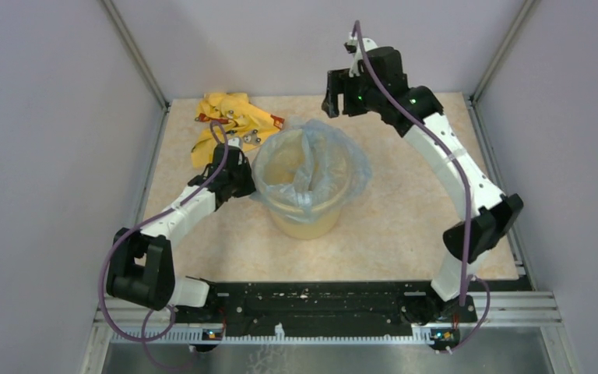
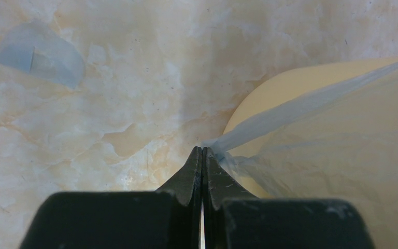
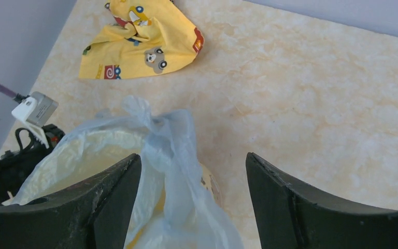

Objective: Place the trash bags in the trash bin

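Note:
The pale yellow trash bin (image 1: 305, 222) stands mid-table with the thin blue-grey trash bag (image 1: 311, 164) draped over its mouth and rim. My left gripper (image 1: 247, 181) is at the bin's left side, shut on the bag's edge. In the left wrist view the film (image 2: 300, 109) runs taut from the closed tips (image 2: 203, 151) across the bin (image 2: 285, 88). My right gripper (image 1: 332, 105) hangs open above the bin's far side. Its fingers (image 3: 114, 192) stand wide apart with nothing between them.
A crumpled yellow cloth (image 1: 226, 117) with red and grey marks lies at the back left, also in the right wrist view (image 3: 140, 41). A small pale blue film scrap (image 2: 41, 54) lies on the table behind the bin. Grey walls enclose the table.

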Controlling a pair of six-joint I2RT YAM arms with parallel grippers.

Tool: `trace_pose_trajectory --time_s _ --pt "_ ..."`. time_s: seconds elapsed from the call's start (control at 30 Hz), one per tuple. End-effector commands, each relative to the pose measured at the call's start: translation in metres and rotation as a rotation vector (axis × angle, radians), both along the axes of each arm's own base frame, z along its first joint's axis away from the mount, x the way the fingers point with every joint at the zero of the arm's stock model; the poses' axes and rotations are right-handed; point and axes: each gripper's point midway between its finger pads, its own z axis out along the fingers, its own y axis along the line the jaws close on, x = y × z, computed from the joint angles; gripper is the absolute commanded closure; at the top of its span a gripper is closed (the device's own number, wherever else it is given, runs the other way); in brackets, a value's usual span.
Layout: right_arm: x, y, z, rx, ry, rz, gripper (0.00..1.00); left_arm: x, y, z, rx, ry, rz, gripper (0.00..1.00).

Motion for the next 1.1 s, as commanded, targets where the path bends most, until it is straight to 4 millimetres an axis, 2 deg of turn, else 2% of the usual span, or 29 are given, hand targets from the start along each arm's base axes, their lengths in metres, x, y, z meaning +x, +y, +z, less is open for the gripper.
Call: trace_pose_trajectory --time_s 0.0,0.23,0.4,0.53,0.9,1.0,1.07 --pt "-0.028 -0.03 0.033 0.038 -0.066 -0.061 0.26 0.007 -0.006 0.014 -0.023 -0.063 -0.025 1.0" --pt "-0.072 -0.068 0.021 0.061 -0.071 -0.114 0.3 0.008 -0.008 0.017 -0.028 -0.068 -0.031 1.0" --pt "-0.096 -0.08 -0.008 0.074 -0.025 -0.133 0.34 0.008 -0.008 0.017 -0.027 -0.066 -0.032 1.0" --pt "-0.107 -0.085 -0.034 0.088 0.017 -0.148 0.38 0.009 -0.008 0.017 -0.024 -0.067 -0.033 1.0" --pt "-0.114 -0.077 -0.081 0.13 0.101 -0.145 0.49 0.009 -0.007 0.015 -0.02 -0.062 -0.03 1.0" --pt "-0.111 -0.079 -0.091 0.125 0.109 -0.168 0.6 0.009 -0.007 0.014 -0.02 -0.059 -0.028 1.0" --pt "-0.108 -0.084 -0.101 0.105 0.116 -0.201 0.73 0.008 -0.008 0.013 -0.03 -0.054 -0.028 1.0"
